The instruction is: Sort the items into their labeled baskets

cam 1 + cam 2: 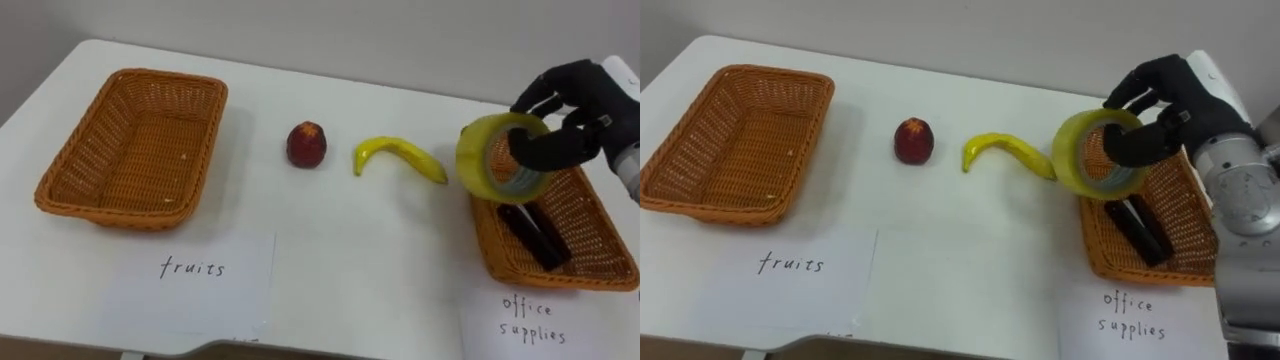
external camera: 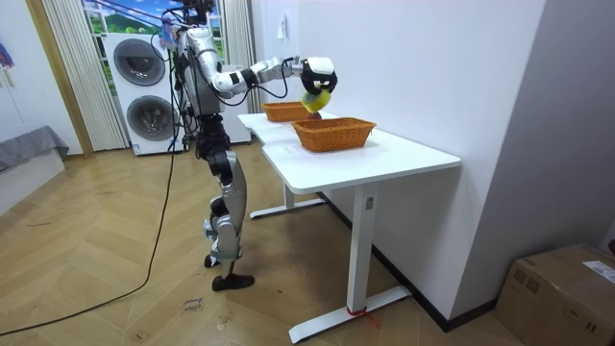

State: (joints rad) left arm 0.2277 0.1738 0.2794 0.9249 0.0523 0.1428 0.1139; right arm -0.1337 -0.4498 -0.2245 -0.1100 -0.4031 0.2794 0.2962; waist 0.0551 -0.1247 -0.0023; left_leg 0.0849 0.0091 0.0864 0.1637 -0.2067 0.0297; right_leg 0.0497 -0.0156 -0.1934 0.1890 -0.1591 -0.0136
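Observation:
My right hand (image 1: 572, 112) (image 1: 1168, 108) is shut on a yellow roll of tape (image 1: 502, 159) (image 1: 1096, 152), held in the air over the left rim of the office supplies basket (image 1: 590, 225) (image 1: 1193, 225). A dark stapler-like item (image 1: 533, 234) (image 1: 1139, 228) lies inside that basket. A red apple (image 1: 307, 145) (image 1: 913, 140) and a yellow banana (image 1: 399, 157) (image 1: 1005, 152) lie on the white table between the baskets. The fruits basket (image 1: 135, 150) (image 1: 730, 145) stands at the left with nothing in it. In the room view the right hand (image 2: 317, 75) holds the tape (image 2: 315, 98) above the near basket (image 2: 333, 133).
Paper labels lie at the table's front edge: "fruits" (image 1: 192, 268) (image 1: 792, 264) below the left basket, "office supplies" (image 1: 530, 320) (image 1: 1127, 315) below the right one. I stand at the long side of a white desk (image 2: 384, 159); washing machines (image 2: 144, 91) are behind me.

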